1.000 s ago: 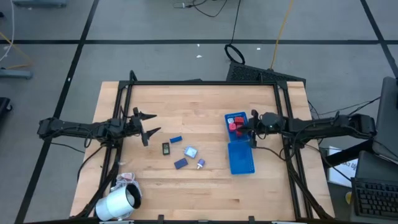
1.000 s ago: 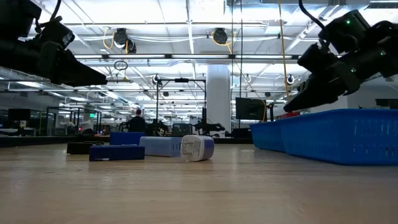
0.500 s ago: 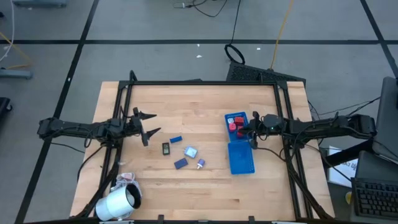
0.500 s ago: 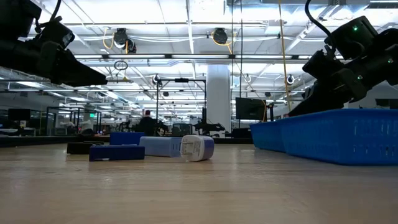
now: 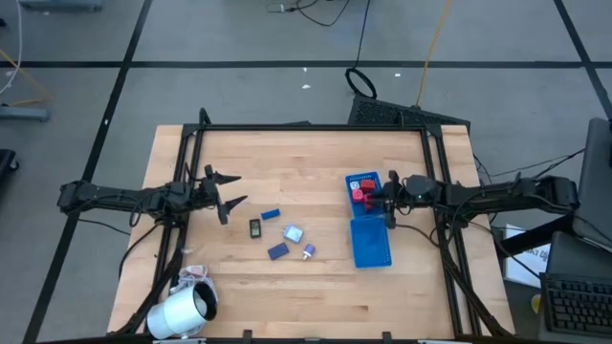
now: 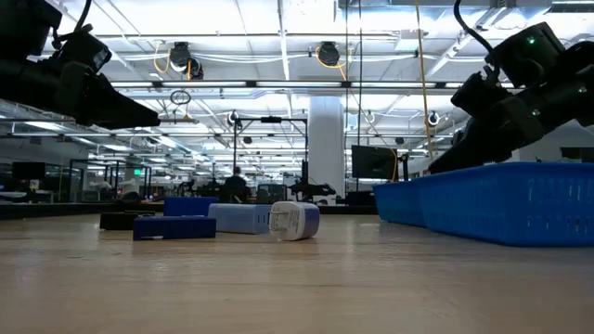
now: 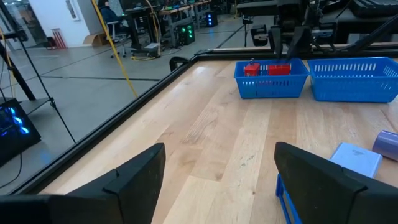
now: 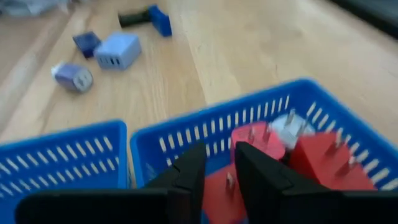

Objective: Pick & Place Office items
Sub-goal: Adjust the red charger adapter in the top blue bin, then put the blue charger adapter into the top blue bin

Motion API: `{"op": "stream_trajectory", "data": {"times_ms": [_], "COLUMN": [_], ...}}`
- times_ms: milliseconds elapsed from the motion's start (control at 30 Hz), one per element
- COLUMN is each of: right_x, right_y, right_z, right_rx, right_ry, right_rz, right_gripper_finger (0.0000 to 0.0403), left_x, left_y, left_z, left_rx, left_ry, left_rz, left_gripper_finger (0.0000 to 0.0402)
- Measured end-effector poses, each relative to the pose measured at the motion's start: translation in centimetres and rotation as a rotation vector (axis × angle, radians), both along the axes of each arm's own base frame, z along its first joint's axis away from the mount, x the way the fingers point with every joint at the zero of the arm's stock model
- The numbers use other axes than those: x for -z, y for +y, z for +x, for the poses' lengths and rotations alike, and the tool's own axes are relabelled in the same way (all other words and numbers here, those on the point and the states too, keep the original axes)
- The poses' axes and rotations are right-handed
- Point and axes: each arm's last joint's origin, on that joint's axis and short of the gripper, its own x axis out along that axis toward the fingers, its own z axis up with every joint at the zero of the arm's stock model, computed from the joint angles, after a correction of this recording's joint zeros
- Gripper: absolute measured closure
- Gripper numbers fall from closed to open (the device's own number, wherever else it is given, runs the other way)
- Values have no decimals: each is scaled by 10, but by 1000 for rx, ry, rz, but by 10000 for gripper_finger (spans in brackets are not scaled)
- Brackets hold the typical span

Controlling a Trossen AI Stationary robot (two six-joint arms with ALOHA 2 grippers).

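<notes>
office items lie in two groups: red plastic plug blocks [image 8: 261,146] with metal prongs and a small white piece [image 8: 287,127] sit in one compartment of the long blue plastic mesh tray [image 5: 369,244], right under the right fingertips, and five more rest loose on the pale wooden plank table [image 5: 306,153], ahead of the left fingers.

largest to smallest: the table; the two dark arms; the slotted tray; a big white roll [image 5: 179,312] well apart from both grippers near the table's corner.

the right gripper [image 8: 216,163] hangs over the tray's red-filled compartment, its dark fingers nearly together with only a thin gap, holding nothing i can make out.

the left gripper [image 5: 226,192] hovers above bare wood, fingers spread wide, empty.

beyond its fingers lie a dark blue block [image 5: 271,213], a black block [image 5: 254,228], a light blue boxy adapter [image 5: 293,233], another dark blue block [image 5: 277,251] and a tiny white-tipped piece [image 5: 308,252].
</notes>
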Motion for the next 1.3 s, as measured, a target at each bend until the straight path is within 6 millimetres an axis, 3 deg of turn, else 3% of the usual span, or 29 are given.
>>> {"op": "stream_trajectory", "data": {"times_ms": [267, 467, 667, 867, 1067, 1300], "right_x": [-26, -52, -72, -73, -66, -72], "right_y": [0, 0, 4, 6, 7, 15], "right_z": [0, -1, -4, -5, -2, -3], "right_rx": [2, 18, -109, -158, -162, -217], "right_ry": [-239, -511, -707, -718, -646, -698], "right_rz": [-38, 58, 22, -27, 32, -3], "right_gripper_finger": [289, 278, 274, 222, 161, 142], "left_x": [0, -5, -5, -9, -13, -15], "left_y": [0, 0, 0, 0, 0, 0], "left_z": [0, 1, 1, 1, 1, 1], "left_rx": [0, 0, 0, -12, -38, -59], "left_ry": [0, -51, -53, -133, -284, -324], "left_rz": [0, -6, -5, -114, -407, -448], "left_gripper_finger": [103, 96, 84, 74, 79, 91]}}
